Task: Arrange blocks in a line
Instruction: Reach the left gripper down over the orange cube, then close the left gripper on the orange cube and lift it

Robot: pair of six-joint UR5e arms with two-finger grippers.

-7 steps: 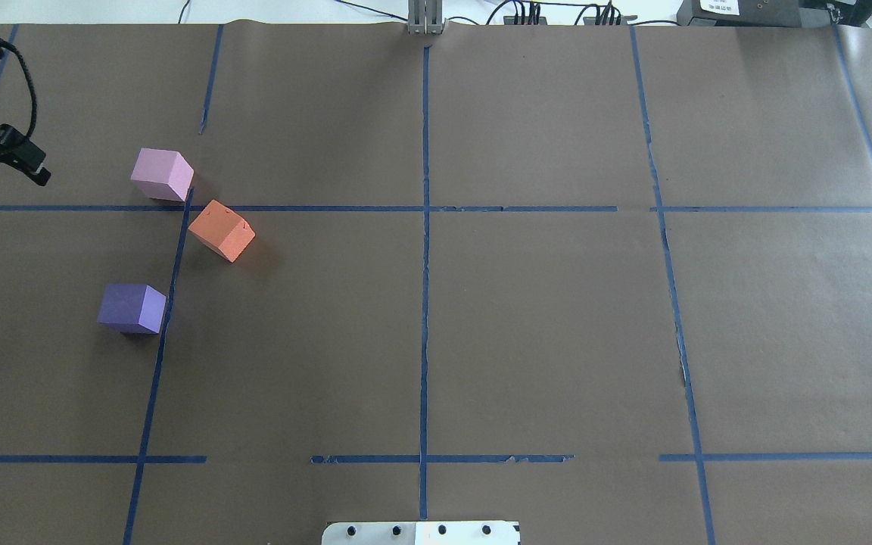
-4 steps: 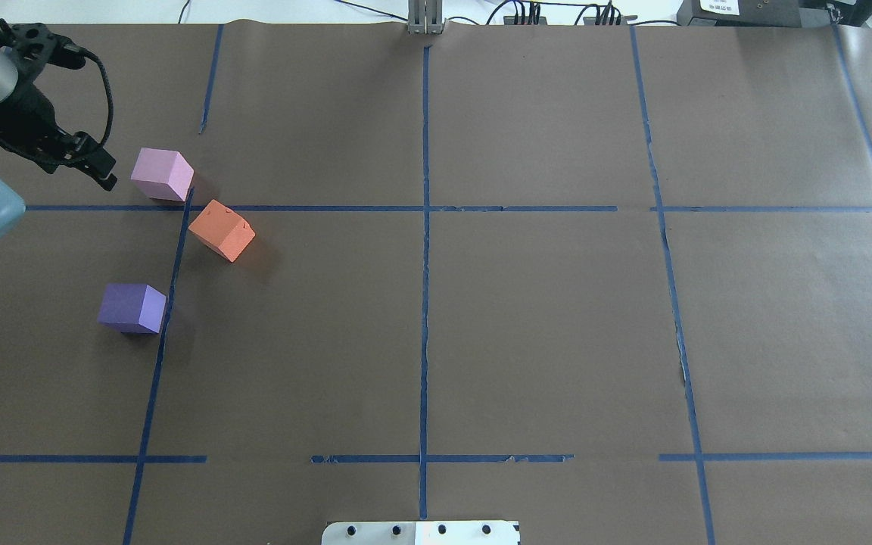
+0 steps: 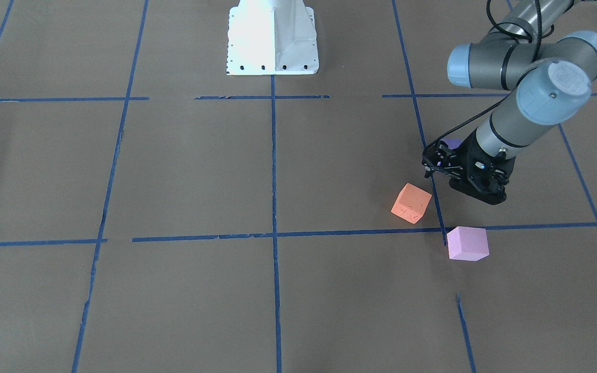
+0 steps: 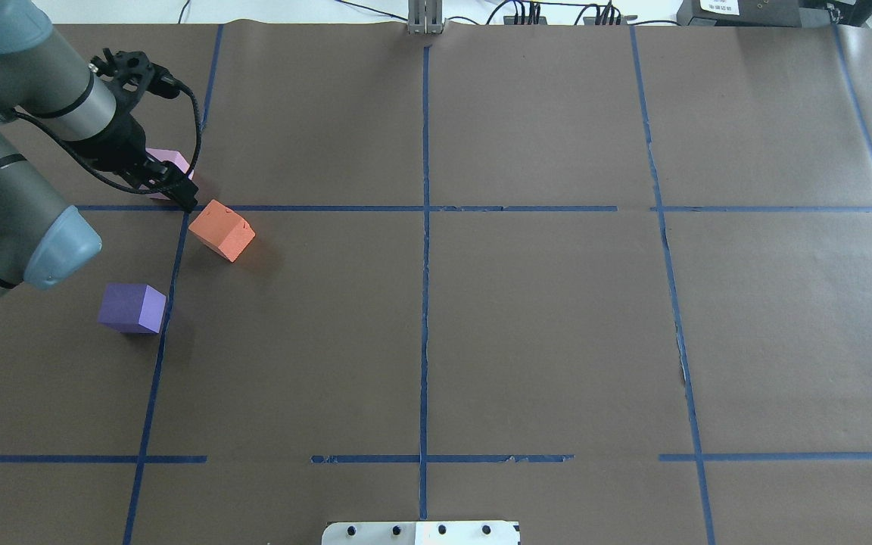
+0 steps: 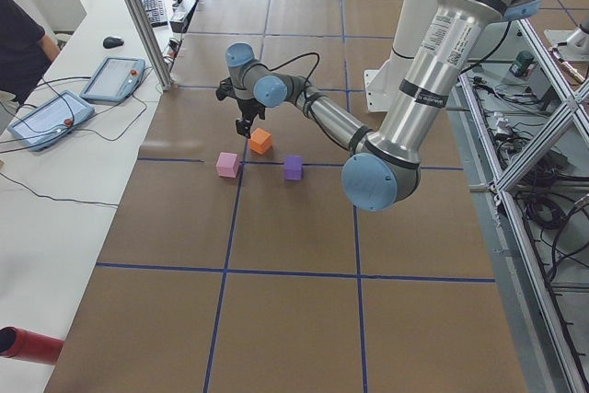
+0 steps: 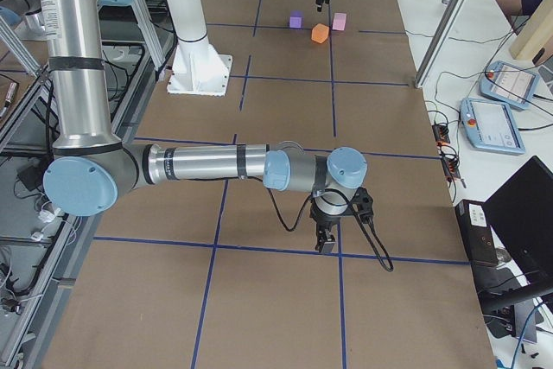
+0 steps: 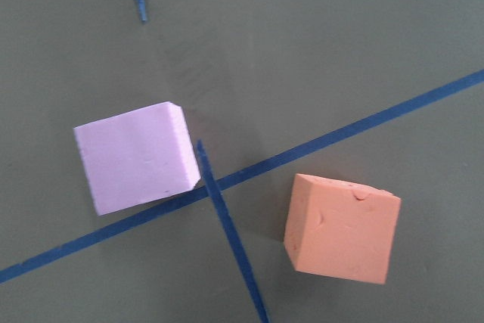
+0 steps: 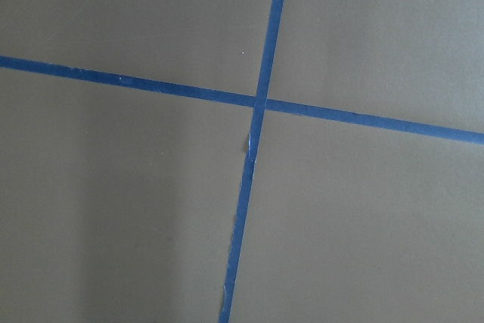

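Still unmoved, the orange block (image 4: 222, 231) sits with the pink block (image 3: 467, 243) just beside its far corner and the purple block (image 4: 132, 308) apart on its robot-ward side, so no line exists yet. The left gripper (image 4: 179, 195), a second ago well away, now hangs just beside the orange block and the pink one; a first pick seems to be lining up. Overhead it covers most of the pink block; from the front it hides nearly all the purple one. Its jaws are wide open; the jaw spread cannot be told for the right gripper (image 6: 327, 238), far from the orange block
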